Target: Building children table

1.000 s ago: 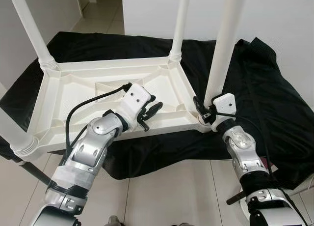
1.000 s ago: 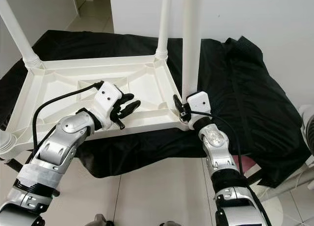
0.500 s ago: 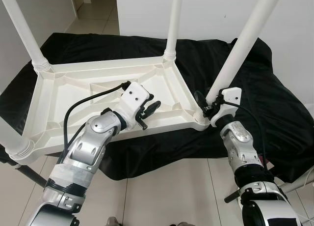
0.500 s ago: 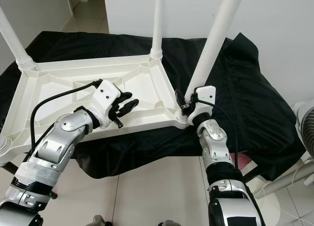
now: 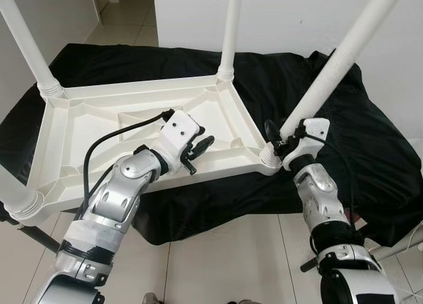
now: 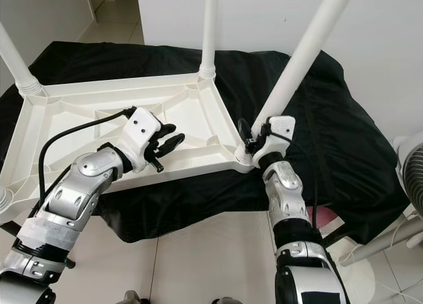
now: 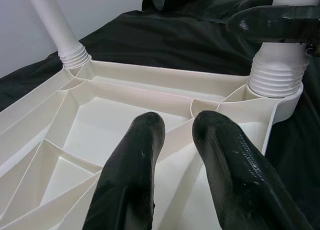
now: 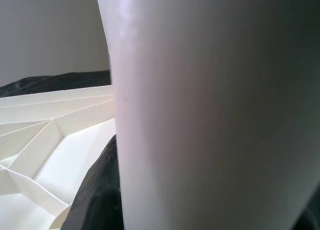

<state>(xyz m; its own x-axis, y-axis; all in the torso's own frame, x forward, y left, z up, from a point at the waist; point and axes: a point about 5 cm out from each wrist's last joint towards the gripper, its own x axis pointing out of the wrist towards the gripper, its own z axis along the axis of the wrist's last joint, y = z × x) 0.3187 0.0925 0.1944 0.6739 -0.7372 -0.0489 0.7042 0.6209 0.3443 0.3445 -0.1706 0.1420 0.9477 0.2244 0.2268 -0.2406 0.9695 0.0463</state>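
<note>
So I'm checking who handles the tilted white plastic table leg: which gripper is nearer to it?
Right. The right gripper is at the base of the tilted white plastic table leg, at its corner socket. The left gripper hovers apart over the upturned white tabletop.

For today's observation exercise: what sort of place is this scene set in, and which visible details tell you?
Probably a room in a home: pale tiled floor, plain white wall, and a doorway to another tiled room. A black cloth serves as a makeshift work surface.

One upturned white tabletop (image 5: 99, 129); four white legs (image 5: 330, 76); one black cloth (image 5: 370, 139); two arms (image 5: 115, 198).
</note>
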